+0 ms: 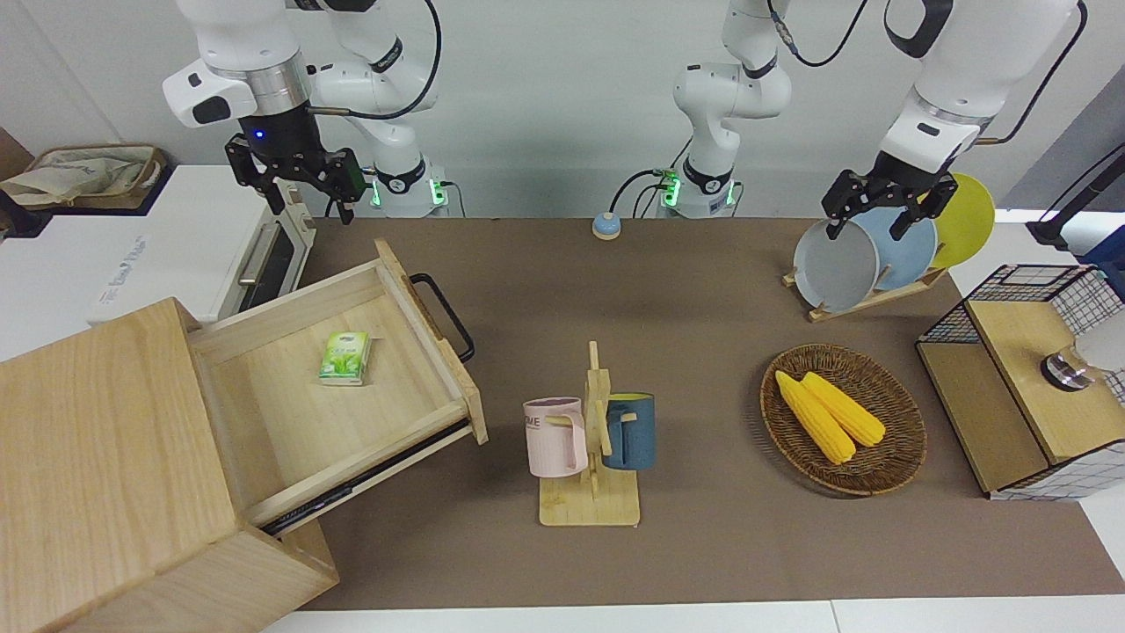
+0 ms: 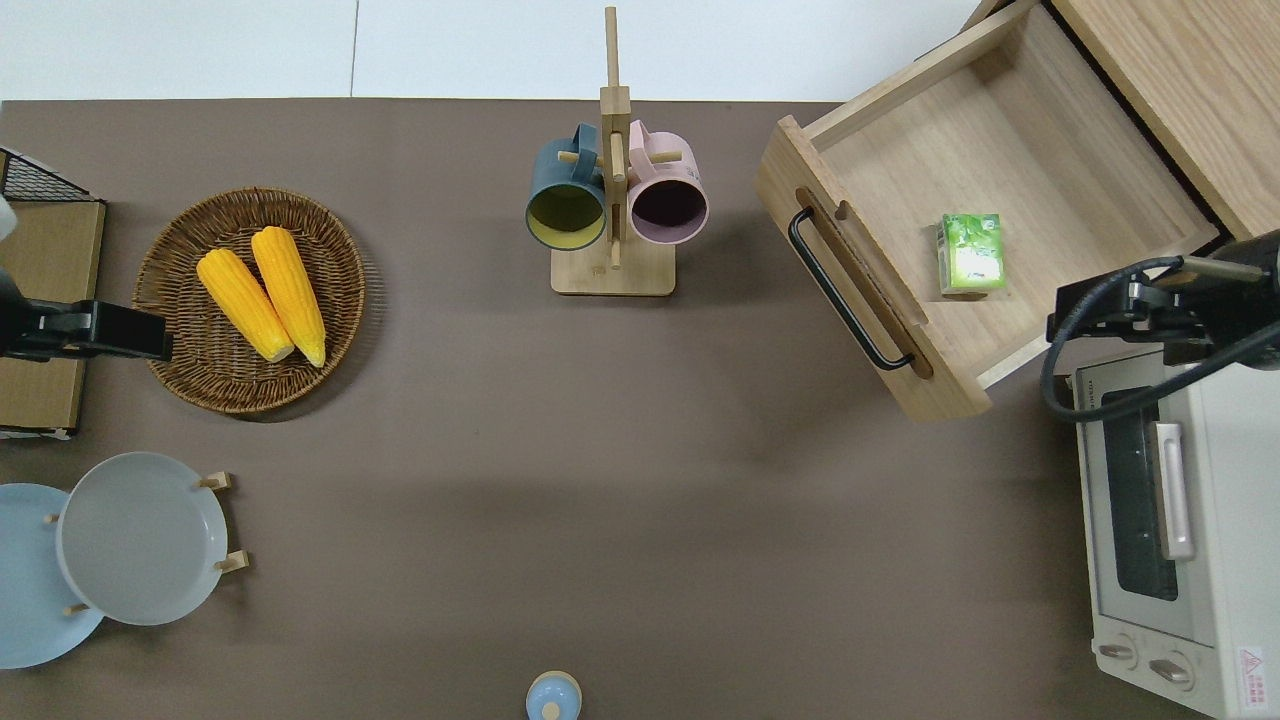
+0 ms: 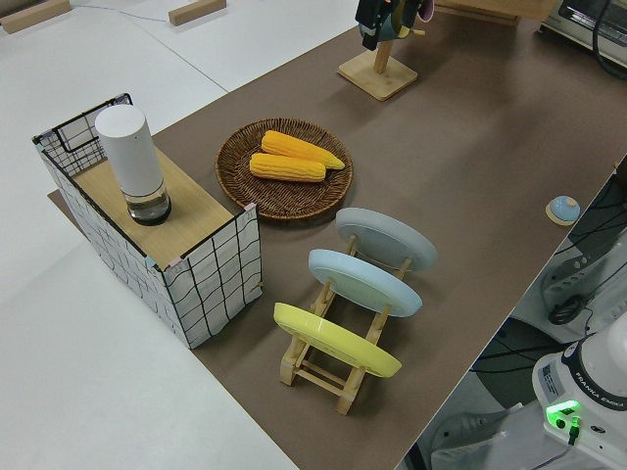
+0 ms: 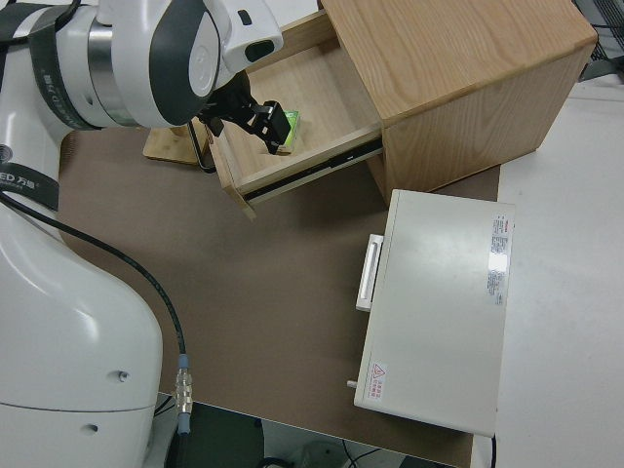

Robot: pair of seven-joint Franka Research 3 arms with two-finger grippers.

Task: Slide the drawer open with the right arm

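Observation:
The drawer (image 1: 352, 413) stands pulled far out of the pale wooden cabinet (image 1: 97, 457); its black bar handle (image 1: 444, 316) faces the table's middle. It also shows in the overhead view (image 2: 1050, 150) and the right side view (image 4: 312, 88). A small green carton (image 1: 344, 358) lies in it. My right gripper (image 1: 306, 204) is open and empty, up in the air over the drawer's wall nearest the robots and the toaster oven's edge (image 2: 1120, 310), clear of the handle (image 2: 845, 290). The left arm is parked, its gripper (image 1: 879, 220) open.
A white toaster oven (image 1: 176, 237) stands beside the cabinet, nearer to the robots. A mug rack (image 1: 591, 440) with two mugs stands mid-table. A basket with corn (image 1: 844, 418), a plate rack (image 1: 870, 251) and a wire-mesh box (image 1: 1037, 378) fill the left arm's end.

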